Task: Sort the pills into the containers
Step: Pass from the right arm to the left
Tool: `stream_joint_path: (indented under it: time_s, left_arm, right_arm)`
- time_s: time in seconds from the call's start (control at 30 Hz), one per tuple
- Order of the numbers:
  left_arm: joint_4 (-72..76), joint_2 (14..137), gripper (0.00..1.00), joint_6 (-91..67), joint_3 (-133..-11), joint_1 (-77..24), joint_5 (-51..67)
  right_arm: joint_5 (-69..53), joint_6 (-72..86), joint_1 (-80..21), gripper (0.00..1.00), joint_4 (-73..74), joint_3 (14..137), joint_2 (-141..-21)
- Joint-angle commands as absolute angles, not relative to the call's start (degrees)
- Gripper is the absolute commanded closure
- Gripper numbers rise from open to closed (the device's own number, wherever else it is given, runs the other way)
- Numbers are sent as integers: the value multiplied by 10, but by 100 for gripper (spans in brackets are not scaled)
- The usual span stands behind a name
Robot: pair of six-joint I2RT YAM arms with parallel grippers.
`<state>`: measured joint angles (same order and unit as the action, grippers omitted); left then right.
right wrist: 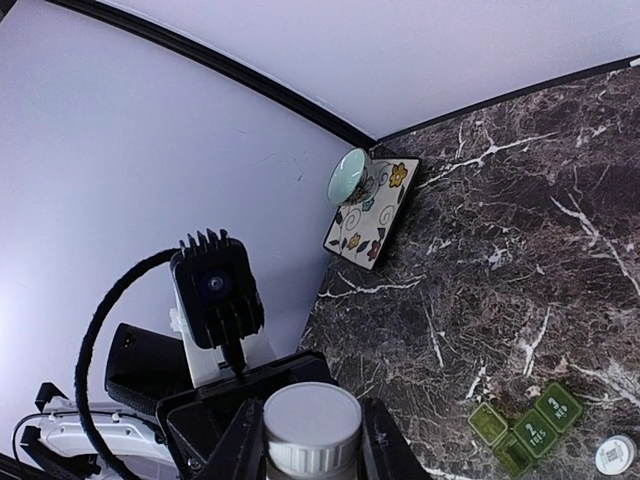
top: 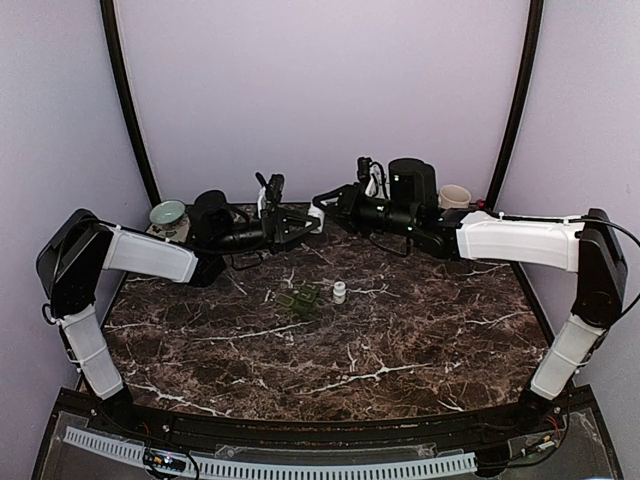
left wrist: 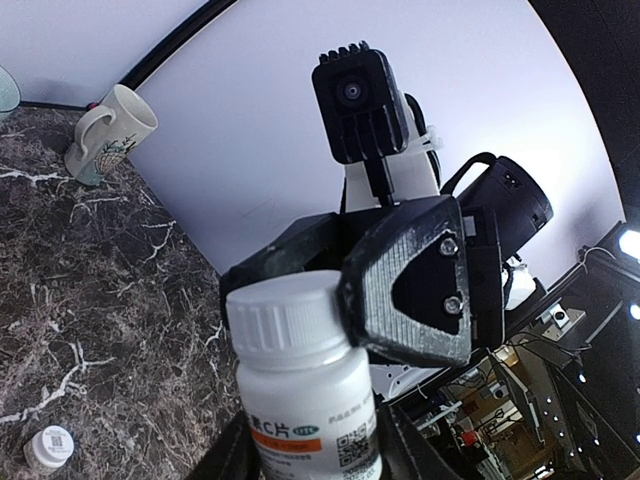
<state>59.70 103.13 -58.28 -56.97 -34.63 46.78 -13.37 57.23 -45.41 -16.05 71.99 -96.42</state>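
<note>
A white pill bottle (left wrist: 305, 400) with an orange label hangs in the air at the back middle (top: 317, 218), between both arms. My left gripper (left wrist: 315, 445) is closing on the bottle's body, its dark fingers on either side. My right gripper (right wrist: 312, 440) is shut on the ribbed white cap (right wrist: 312, 420); one of its fingers (left wrist: 405, 290) shows pressed against the cap in the left wrist view. The green containers (top: 303, 298), a row of small joined boxes (right wrist: 527, 432), lie on the table's middle. The pills are hidden.
A small white bottle (top: 340, 292) stands beside the green boxes. A teal bowl (top: 168, 213) on a floral coaster (right wrist: 385, 215) sits back left. A mug (top: 455, 196) stands back right. Black cylinders (top: 412, 180) are part of the arms.
</note>
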Motion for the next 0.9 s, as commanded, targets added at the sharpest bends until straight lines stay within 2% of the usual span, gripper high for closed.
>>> stream_joint_path:
  time_s: [0.0, 0.23, 0.27, 0.37, 0.4, 0.43, 0.5, 0.87]
  left_arm:
    - [597, 1018, 60, -572, -575, -349, 472]
    - [579, 1006, 64, -561, -567, -348, 480]
    - [573, 1005, 64, -556, -565, -348, 483]
    - [549, 1000, 66, -540, -565, -348, 500]
    - [538, 1000, 66, -535, -566, -348, 507]
    - [526, 999, 66, -527, -568, -348, 515]
    - [493, 996, 66, -503, -574, -348, 527]
    - [243, 962, 68, -324, -617, -347, 545]
  right_arm:
    - [-144, 561, -461, 100, -170, 723, -957]
    - [-137, 546, -462, 100, -157, 715, -936]
    - [-137, 541, -461, 98, -149, 713, -931]
    - [-140, 525, -462, 81, -132, 712, -920]
    - [-140, 525, -461, 81, -127, 711, -917]
    - [-144, 516, -461, 73, -121, 710, -917]
    - [-143, 507, -460, 67, -110, 707, -907]
    - [-155, 463, -445, 55, -40, 704, -864]
